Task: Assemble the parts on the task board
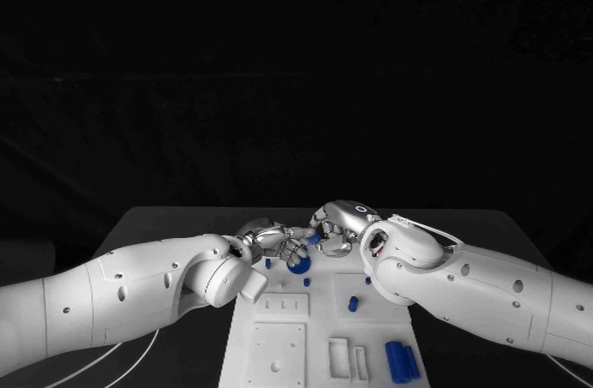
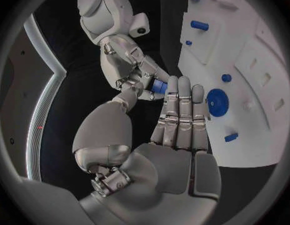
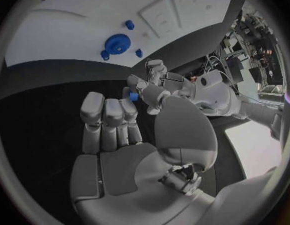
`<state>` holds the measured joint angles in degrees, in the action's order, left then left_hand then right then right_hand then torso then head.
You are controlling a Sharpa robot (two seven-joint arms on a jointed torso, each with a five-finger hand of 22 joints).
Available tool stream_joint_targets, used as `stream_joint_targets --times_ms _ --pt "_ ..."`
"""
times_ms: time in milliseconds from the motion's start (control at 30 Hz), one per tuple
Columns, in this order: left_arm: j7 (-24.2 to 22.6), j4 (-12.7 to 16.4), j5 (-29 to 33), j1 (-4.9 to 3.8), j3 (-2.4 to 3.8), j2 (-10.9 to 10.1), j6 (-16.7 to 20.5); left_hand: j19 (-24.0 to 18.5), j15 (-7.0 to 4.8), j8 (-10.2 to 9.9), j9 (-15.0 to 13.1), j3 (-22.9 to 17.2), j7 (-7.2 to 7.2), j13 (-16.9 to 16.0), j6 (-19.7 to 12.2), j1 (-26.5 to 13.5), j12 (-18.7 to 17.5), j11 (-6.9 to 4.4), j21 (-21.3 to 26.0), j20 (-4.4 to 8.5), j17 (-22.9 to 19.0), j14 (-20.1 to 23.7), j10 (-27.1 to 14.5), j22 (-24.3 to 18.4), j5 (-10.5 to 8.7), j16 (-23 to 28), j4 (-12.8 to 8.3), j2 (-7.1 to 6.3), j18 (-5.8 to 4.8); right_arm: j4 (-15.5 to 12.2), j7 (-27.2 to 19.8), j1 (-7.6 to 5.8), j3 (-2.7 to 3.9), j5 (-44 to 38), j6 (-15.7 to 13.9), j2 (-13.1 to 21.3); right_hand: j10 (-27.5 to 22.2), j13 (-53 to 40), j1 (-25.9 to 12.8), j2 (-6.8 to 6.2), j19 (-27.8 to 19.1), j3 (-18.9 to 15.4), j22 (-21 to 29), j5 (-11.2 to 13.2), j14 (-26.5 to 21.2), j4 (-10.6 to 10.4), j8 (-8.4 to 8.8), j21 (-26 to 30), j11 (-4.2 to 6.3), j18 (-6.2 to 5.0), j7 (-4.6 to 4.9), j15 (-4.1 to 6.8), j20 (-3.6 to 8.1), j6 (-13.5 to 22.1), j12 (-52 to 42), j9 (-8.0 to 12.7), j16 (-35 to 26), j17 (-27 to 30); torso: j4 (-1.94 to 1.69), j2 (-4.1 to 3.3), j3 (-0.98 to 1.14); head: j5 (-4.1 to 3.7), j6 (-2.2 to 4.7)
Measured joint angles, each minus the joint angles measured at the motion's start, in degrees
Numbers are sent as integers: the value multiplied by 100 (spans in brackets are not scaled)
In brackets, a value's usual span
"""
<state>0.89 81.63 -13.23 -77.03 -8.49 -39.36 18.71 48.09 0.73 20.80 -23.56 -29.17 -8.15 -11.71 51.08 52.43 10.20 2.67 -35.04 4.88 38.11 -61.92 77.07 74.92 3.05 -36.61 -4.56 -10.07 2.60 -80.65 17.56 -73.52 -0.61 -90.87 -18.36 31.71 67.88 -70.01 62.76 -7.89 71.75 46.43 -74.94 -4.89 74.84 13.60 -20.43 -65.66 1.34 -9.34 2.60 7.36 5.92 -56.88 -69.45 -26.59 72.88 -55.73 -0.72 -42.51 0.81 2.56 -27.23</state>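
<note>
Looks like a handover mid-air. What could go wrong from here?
1. The blue part sits only at the right hand's fingertips, close against the left hand. If it slips, it would likely land on the task board.
2. Both hands crowd together near the blue gear, so lowering them could knock it.

I can read no text, label, brand, number or sign anywhere near my fingers: the task board [image 1: 324, 337] is plain white, the blue parts on it carry no marks, and my own arms and hands bear no lettering that can be made out.
</note>
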Motion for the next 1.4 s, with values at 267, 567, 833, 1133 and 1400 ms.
stream_joint_targets --times_ms 267,567,833,1133,1400 --pt "1 13 -2 0 -1 0 -13 -19 0 25 -22 0 30 -14 71 18 0 0 -22 5 0 0 0 0 0 -23 0 17 -1 0 16 0 -9 -5 20 -30 0 0 1 4 10 40 0 -1 3 -9 -32 0 0 0 124 -3 -9 -205 0 -18 0 0 3 -3 2 12 -5" --pt "2 0 -18 0 0 -17 -24 -29 0 25 -22 -1 30 -20 71 31 0 0 -22 15 -1 0 0 0 0 -23 -1 31 -9 -26 24 0 -12 -9 25 -10 0 -5 1 4 11 40 0 -1 9 -9 -32 0 0 0 123 -9 -9 -208 1 -10 -22 1 5 -7 9 16 -10" --pt "33 -57 -63 0 0 -50 -26 -29 0 24 -22 12 30 -25 71 31 0 0 -22 15 -1 0 0 0 0 -23 -14 31 -12 -40 41 0 -12 -14 20 25 0 -10 1 4 11 39 0 -28 10 -9 -32 0 0 1 121 -10 -9 -210 1 -11 -22 1 5 -8 12 20 -25" --pt "45 -67 -86 0 0 -59 -27 -29 0 24 -21 12 29 -32 70 72 0 0 -22 15 -1 0 0 -1 0 -23 -13 71 -29 -38 56 0 -12 -18 21 50 0 -10 1 4 11 39 0 -50 11 -9 -32 0 0 0 119 -11 -9 -214 1 -11 -22 1 6 -10 9 15 -31" --pt "47 -105 -96 0 -1 -102 -27 -29 0 24 -26 26 29 -37 70 84 0 0 -22 15 -2 0 0 -1 0 -22 -29 84 -43 -2 64 0 -12 -25 21 118 0 -10 1 4 11 39 0 -50 11 -9 -32 0 0 0 123 -11 -10 -222 1 -11 -22 1 6 -8 9 11 -40"
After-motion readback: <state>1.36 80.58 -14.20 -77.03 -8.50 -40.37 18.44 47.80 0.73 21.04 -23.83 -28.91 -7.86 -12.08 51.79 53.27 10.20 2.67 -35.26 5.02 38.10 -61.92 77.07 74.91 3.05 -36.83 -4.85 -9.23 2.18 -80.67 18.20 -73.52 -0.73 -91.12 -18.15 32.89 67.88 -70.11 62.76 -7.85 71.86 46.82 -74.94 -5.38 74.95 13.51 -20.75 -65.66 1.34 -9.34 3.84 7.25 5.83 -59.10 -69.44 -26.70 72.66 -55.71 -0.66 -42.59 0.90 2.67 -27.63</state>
